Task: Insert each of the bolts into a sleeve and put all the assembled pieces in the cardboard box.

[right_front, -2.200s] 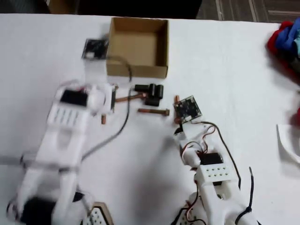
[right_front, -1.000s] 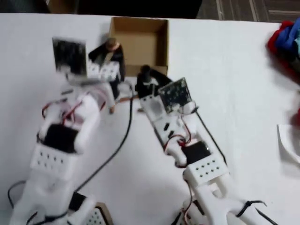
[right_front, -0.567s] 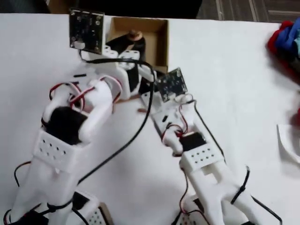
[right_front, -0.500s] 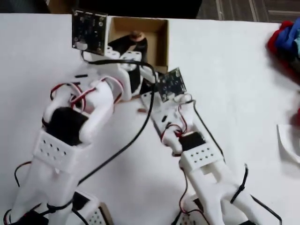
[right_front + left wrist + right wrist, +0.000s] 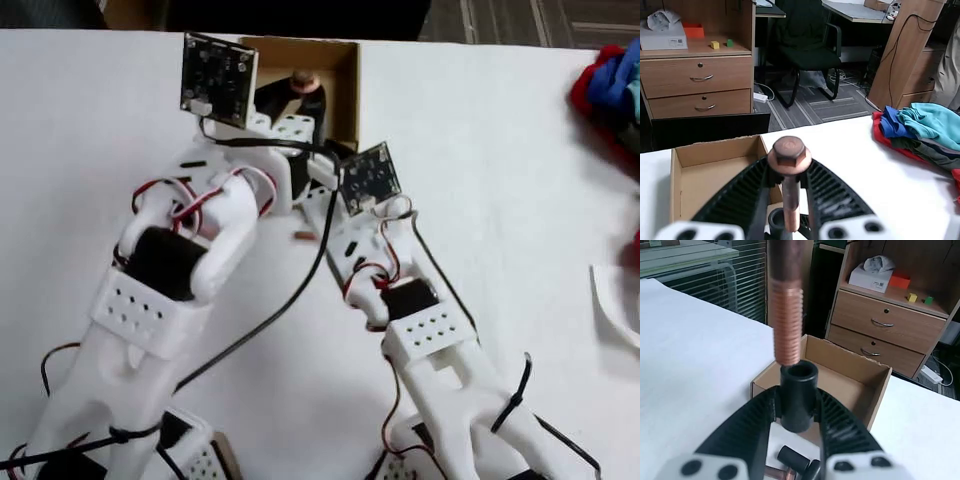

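My left gripper (image 5: 789, 169) is shut on a copper bolt (image 5: 789, 151), held head up. Its threaded end (image 5: 787, 315) hangs just above the mouth of a black sleeve (image 5: 799, 397). That sleeve stands upright with my right gripper (image 5: 797, 401) shut on it. In the high view the left gripper (image 5: 290, 98) holds the bolt head (image 5: 300, 79) over the inside of the cardboard box (image 5: 343, 70), with the right gripper (image 5: 316, 186) close below it. The box (image 5: 850, 375) lies open right behind the sleeve. Loose sleeves (image 5: 792, 457) and a bolt (image 5: 303, 236) lie on the table under the arms.
A heap of coloured cloths (image 5: 608, 80) lies at the table's right edge, with a white object (image 5: 612, 310) nearer the front. A black cable (image 5: 290, 290) runs between the two arms. The white table stretches open to the right of the box.
Both arms have lifted off the table and come together in front of the box. The left gripper carried the bolt rightward until it hangs over the sleeve held by the right gripper.
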Controlling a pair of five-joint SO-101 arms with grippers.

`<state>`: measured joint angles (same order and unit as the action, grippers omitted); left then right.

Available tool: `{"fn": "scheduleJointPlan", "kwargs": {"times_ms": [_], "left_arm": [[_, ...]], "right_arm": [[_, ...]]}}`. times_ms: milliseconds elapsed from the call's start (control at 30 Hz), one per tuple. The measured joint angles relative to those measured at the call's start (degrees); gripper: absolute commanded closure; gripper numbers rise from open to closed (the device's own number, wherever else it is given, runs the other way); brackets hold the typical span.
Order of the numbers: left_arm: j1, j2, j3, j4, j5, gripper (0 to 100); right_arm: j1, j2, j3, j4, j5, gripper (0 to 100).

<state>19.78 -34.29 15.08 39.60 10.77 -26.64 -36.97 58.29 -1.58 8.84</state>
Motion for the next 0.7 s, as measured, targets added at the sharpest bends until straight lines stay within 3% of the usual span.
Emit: {"fn": "scheduleJointPlan", "kwargs": {"times_ms": [700], "left_arm": [[-0.18, 0.00, 6.68, -1.76, -0.09, 97]], "right_arm": [[0.00, 0.00, -0.53, 0.00, 0.00, 97.8]]}}
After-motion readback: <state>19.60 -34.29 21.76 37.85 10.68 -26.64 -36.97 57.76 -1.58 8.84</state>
